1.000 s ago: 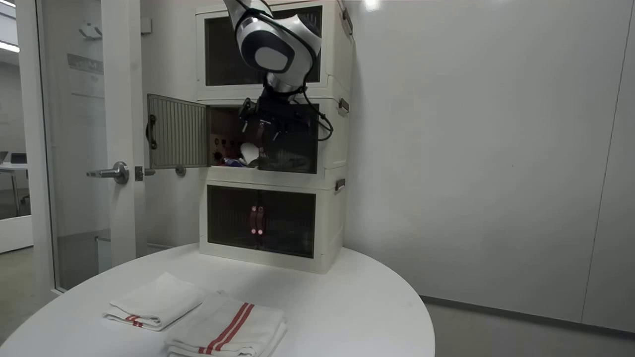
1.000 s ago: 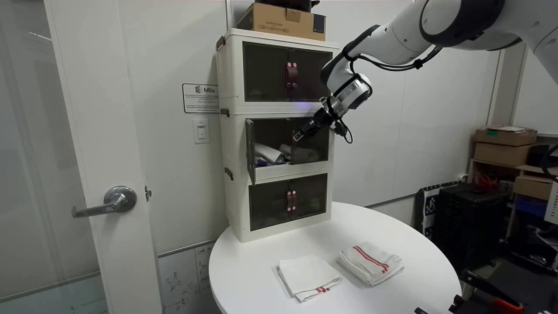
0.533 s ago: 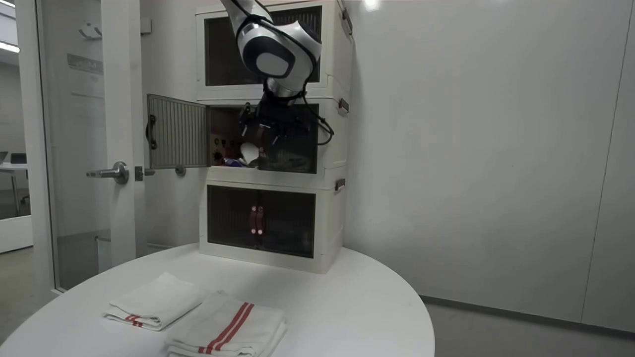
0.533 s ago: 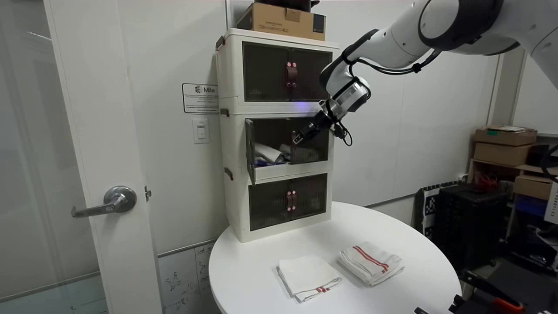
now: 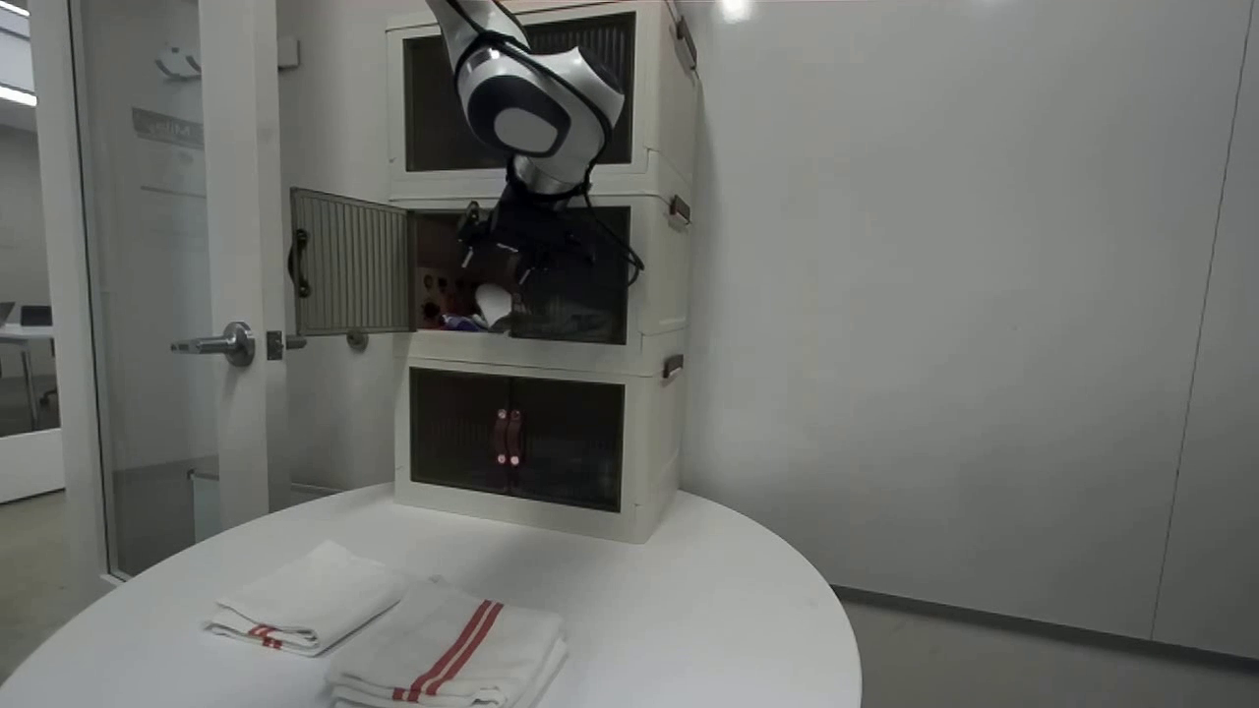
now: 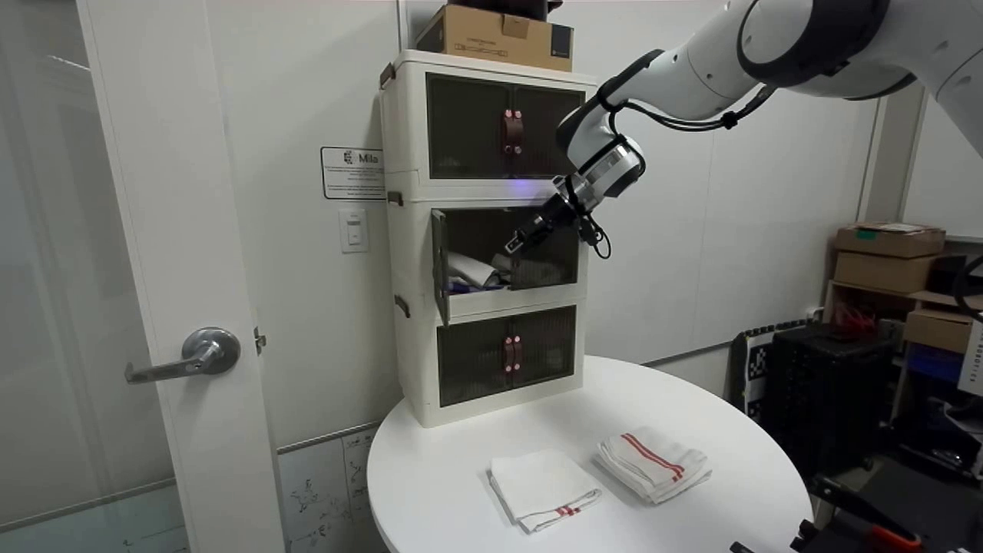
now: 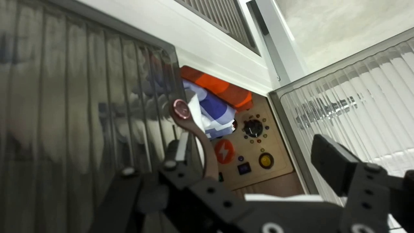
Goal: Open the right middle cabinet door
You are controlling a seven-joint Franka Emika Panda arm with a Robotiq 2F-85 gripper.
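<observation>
- Right middle cabinet door: right half of the middle tier of the white cabinet, closed
- Tool: spread, one finger just beside that door's brown handle; whether they touch, I cannot tell
- Left middle door: swung out to the left
- Two folded white cloths with red stripes: on the worktop, near side of the cabinet

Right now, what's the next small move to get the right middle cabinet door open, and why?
I'd probably ease the gripper shut toward the brown handle, without pulling yet. In the wrist view the gripper stands wide open, with that handle apparently within its opening, near one side; whether they touch, I can't tell. The right middle cabinet door looks shut in both exterior views.
</observation>
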